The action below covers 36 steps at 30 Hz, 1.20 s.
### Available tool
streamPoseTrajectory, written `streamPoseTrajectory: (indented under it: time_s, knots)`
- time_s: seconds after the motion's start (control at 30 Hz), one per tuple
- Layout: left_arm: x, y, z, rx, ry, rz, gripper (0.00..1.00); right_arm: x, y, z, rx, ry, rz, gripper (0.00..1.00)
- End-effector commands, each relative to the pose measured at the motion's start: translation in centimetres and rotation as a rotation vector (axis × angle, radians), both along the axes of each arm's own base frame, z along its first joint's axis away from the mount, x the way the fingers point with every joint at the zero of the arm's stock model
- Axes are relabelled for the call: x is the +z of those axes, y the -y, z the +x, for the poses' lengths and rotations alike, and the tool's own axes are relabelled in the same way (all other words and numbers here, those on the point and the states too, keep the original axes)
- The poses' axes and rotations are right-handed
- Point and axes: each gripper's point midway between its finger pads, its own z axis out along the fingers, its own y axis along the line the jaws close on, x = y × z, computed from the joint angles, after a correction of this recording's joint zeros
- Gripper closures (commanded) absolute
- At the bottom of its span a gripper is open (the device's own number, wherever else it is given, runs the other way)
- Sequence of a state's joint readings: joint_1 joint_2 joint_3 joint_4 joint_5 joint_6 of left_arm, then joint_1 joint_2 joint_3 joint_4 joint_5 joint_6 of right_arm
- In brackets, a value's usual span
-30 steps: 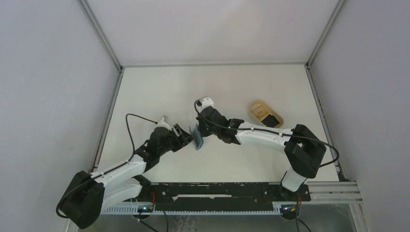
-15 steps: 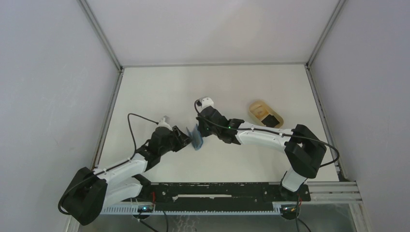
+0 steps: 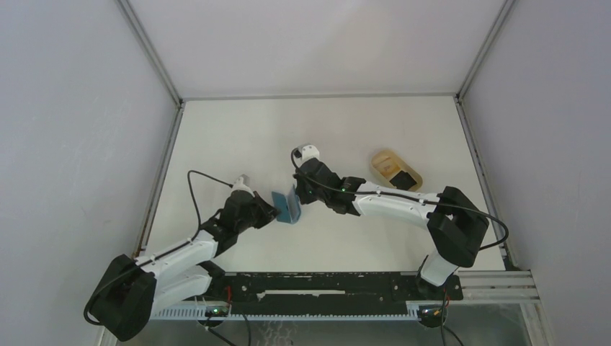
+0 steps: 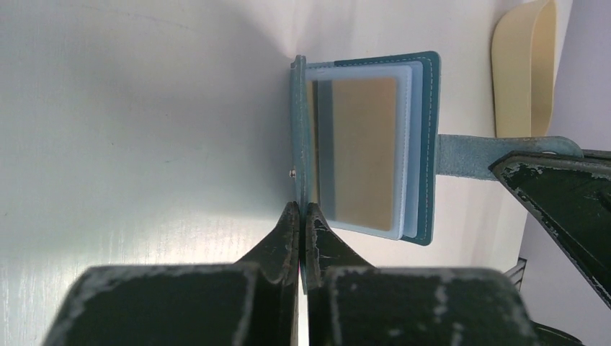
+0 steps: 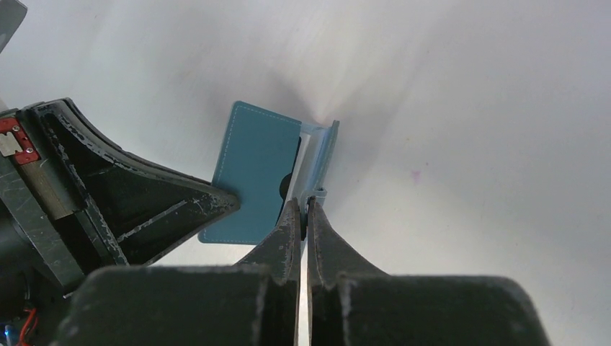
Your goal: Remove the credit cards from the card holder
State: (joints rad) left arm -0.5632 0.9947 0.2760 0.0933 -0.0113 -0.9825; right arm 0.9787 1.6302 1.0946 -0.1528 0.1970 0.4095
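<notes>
Closed now, left claw (image 4: 299, 216) nips card holder (image 3: 287, 207) edge — covers spread wider.

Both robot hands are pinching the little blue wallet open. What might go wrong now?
The left jaws pinch only the thin edge of one cover of the card holder, so it may slip free. The right jaws seem to hold just the snap tab; pulling could strain it. With both arms busy, nothing is free to pull out the tan card.
</notes>
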Motion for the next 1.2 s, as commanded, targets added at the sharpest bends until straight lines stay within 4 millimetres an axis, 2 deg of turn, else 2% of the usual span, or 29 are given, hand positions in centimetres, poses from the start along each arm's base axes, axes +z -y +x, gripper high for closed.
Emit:
streamPoseTrajectory:
  time_s: [0.0, 0.13, 0.3, 0.4, 0.5, 0.63, 0.77, 0.87, 1.03, 1.17]
  knots:
    - [-0.3, -0.3, 0.3, 0.005, 0.02, 0.015, 1.0, 1.8, -0.3, 0.1, -0.003, 0.03, 0.043, 1.0]
    - [-0.8, -0.4, 0.3, 0.009, 0.017, 0.023, 1.0, 0.8, 0.3, 0.1, -0.014, 0.019, 0.025, 1.0]
    - [-1.7, -1.0, 0.3, 0.026, 0.029, 0.033, 1.0, -1.7, 2.7, 0.2, -0.051, -0.013, -0.019, 1.0]
    - [-2.7, -1.1, 0.1, 0.028, 0.018, 0.045, 1.0, -2.3, 3.8, 0.1, -0.063, -0.032, -0.017, 1.0]
    - [-3.5, -1.1, 0.1, 0.03, 0.009, 0.045, 1.0, -1.5, 4.0, 0.1, -0.06, -0.022, 0.013, 1.0]
    - [-4.1, -0.8, 0.3, 0.028, 0.009, 0.031, 1.0, 1.1, 3.2, 0.0, -0.023, 0.015, 0.089, 1.0]
    - [-4.4, -0.4, 0.6, 0.027, 0.03, 0.002, 1.0, 3.3, 1.8, -1.1, 0.035, 0.015, 0.177, 1.0]
    - [-4.7, 0.1, 0.7, 0.024, 0.032, -0.028, 1.0, 4.0, 1.2, -1.7, 0.062, 0.015, 0.204, 1.0]
    - [-5.2, 0.6, 0.5, 0.01, 0.017, -0.064, 1.0, 1.7, 3.0, -0.8, 0.009, -0.014, 0.134, 1.0]
    - [-4.6, 0.7, 0.4, -0.003, 0.028, -0.064, 1.0, -1.6, 6.4, 0.1, -0.079, -0.067, 0.085, 1.0]
